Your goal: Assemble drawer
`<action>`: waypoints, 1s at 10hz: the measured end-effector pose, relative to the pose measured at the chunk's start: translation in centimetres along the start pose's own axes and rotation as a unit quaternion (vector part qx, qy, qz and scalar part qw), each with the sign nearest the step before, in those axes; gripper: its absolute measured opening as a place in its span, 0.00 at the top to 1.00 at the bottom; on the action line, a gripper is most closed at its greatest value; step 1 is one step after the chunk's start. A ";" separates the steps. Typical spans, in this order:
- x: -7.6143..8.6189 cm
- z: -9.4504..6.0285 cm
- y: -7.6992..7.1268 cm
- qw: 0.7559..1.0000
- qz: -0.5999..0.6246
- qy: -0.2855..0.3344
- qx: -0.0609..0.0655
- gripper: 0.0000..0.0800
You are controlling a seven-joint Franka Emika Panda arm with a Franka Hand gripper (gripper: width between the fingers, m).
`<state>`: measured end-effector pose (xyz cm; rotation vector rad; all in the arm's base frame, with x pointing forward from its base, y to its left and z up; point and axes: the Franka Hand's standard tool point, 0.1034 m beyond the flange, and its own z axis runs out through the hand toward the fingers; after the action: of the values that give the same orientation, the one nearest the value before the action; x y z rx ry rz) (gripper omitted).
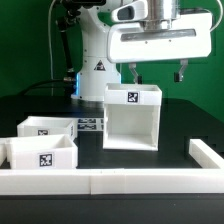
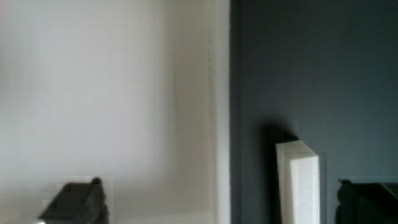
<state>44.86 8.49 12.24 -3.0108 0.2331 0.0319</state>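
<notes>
**A:** What lies nearest, and how far has the drawer been taken?

**B:** Just behind the low border wall, the front tray is seen on the desk, toward the exterior view's left. The rear tray is set just beyond it. Both are outside the box shell, which is stood upright farther back with its open front turned to the camera and its inside bare. Nothing is judged to be fitted yet; both trays remain to be slid in.

**A:** And between them?

**B:** The marker board is glimpsed lying flat between the rear tray and the shell.

**A:** How is the arm posed?

**B:** The pincer is hung above the shell and pointed straight down, offset toward the shell's side at the exterior view's right. Its fingers are spread wide and released, and nothing is grasped. In the wrist view a white surface, likely the shell, is seen below beside dark desk, though which part it is cannot be told
</notes>
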 end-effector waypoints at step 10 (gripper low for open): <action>-1.2 2.6 -0.2 1.000 0.004 0.001 -0.003 0.76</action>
<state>43.65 9.14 9.72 -3.0161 0.2444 0.0316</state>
